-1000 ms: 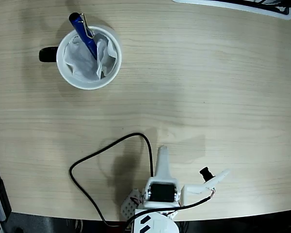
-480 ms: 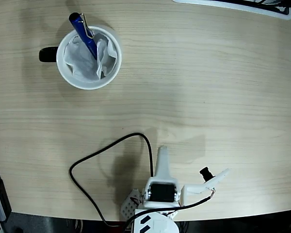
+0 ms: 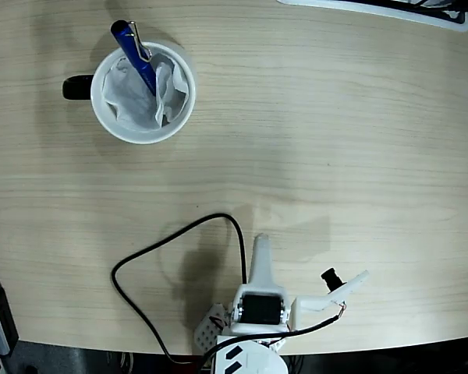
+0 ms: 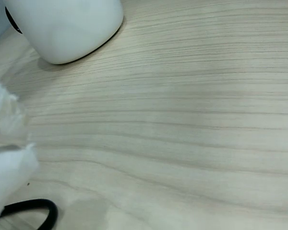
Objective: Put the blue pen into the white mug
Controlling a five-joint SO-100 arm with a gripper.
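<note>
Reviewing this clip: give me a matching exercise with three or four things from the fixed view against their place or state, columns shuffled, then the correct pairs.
Things:
1. blue pen
2. white mug
3. black cable
4. gripper

Places or states:
A. looped on the table by the arm's base
B. upper left, handle pointing left
C. leaning inside the mug
D. near the bottom edge, holding nothing

Pairs: 1-C, 2-B, 3-A, 4-D

pen (image 3: pixel 135 53): glossy blue, silver clip
mug (image 3: pixel 143 92): white body, black handle; plain white wall in wrist view
paper in mug (image 3: pixel 144 93): white, crumpled, grey shadows in folds
table (image 3: pixel 335 148): pale beige wood, fine horizontal grain lines
cable (image 3: pixel 152 257): black
arm (image 3: pixel 259 304): white shell, black motor face
gripper (image 3: pixel 261 257): white
object at top right edge (image 3: pixel 390 9): white rim, dark inside, cut off by the picture edge
</note>
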